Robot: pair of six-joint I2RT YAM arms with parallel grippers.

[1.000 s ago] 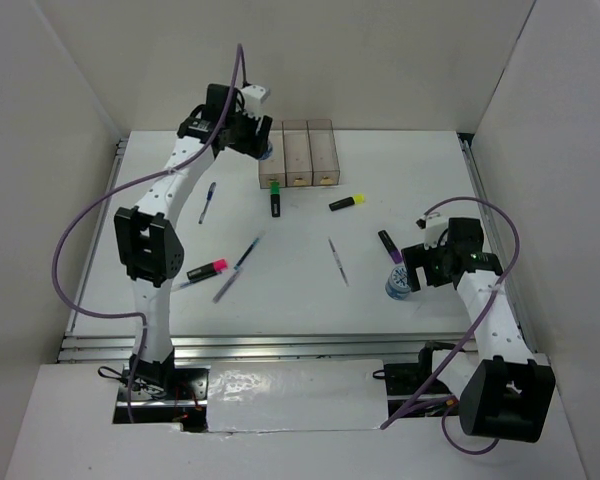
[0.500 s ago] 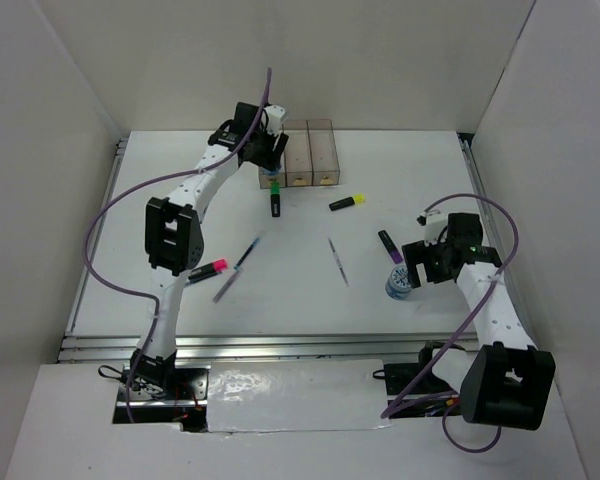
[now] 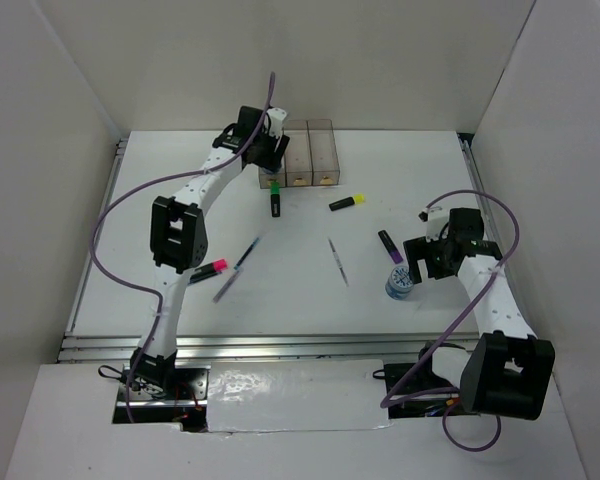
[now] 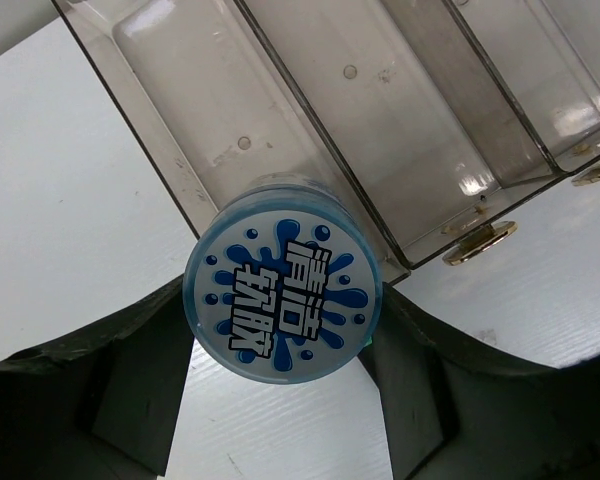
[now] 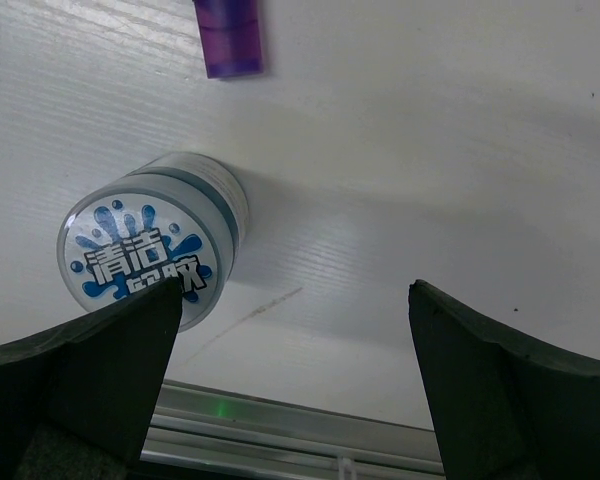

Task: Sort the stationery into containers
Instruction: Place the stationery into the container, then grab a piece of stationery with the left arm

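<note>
The left gripper (image 4: 280,305) has its jaws pinching the left roll (image 4: 282,298) by its sides, face toward the wrist camera. The right gripper (image 5: 295,300) has its jaws spread wide and holds nothing. The right roll (image 5: 150,255) stands on the table (image 3: 430,180) outside that gap, hard by one finger; whether they touch I cannot tell.

The boxes (image 4: 310,110) lie just beyond the left jaws, and the held roll hangs at the near end of the outermost one. As far as their interiors show, all three are bare, so I judge the sorting barely begun: this roll would be the first thing in, and it is not yet dropped.

Everything else is left. After the right roll come four highlighters:
- Green (image 3: 275,200) lies just short of the left jaws.
- Yellow (image 3: 347,202) lies between the two grippers.
- Pink (image 3: 208,268) lies well back from the left jaws, by that arm's elbow.
- Purple (image 3: 389,243) lies just beyond the right jaws.

Three pens (image 3: 338,261) show, scattered between the grippers.

The top view alone gives this whole spread, yet the left gripper hides its roll there. The left wrist view shows the grip and the bare boxes. The right wrist view shows the right roll off to one side of the open jaws, and only the purple cap.
</note>
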